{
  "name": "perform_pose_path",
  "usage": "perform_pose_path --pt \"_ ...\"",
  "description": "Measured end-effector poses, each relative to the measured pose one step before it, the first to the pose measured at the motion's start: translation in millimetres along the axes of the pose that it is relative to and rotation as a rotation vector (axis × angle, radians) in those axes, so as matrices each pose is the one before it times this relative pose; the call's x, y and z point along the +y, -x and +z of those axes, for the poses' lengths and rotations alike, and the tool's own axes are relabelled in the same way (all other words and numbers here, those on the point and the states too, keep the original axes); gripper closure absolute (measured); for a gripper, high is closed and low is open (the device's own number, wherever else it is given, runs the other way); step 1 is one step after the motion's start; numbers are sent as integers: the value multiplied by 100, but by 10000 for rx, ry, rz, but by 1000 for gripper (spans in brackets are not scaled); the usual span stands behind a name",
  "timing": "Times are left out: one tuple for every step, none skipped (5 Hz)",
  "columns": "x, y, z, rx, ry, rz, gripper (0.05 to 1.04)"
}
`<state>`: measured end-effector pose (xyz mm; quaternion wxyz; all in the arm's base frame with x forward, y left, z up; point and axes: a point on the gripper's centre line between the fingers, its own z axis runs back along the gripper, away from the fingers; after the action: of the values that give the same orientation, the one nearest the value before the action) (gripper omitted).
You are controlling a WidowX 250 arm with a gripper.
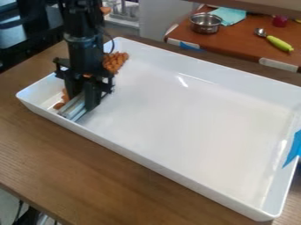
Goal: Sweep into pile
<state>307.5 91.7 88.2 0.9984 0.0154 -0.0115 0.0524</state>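
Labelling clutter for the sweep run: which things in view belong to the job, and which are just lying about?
Job:
gripper
grey bar, held
orange pieces
tray

Lying about:
metal bowl
cloth
green-handled spoon
red item

**Robot arm (83, 50) wears black from top to gripper (84, 104)**

A thin dark cable (110, 41) curves out beside the rounded, column-like section of the machine, where a dull grey sheen marks a ringed joint (80, 38). Lower down, the black body turns blocky and wider, with small angular brackets (59, 64) jutting from its sides.
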Motion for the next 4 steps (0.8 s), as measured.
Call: perform_pose_path --pt "-4204 134 2294 -264 586 152 705" --pt "-4887 364 859 -114 108 -17 705" --pt "-4694 -430 1638 -403 -90 27 705" --pt "-5146 -324 224 -178 -298 -166 705"
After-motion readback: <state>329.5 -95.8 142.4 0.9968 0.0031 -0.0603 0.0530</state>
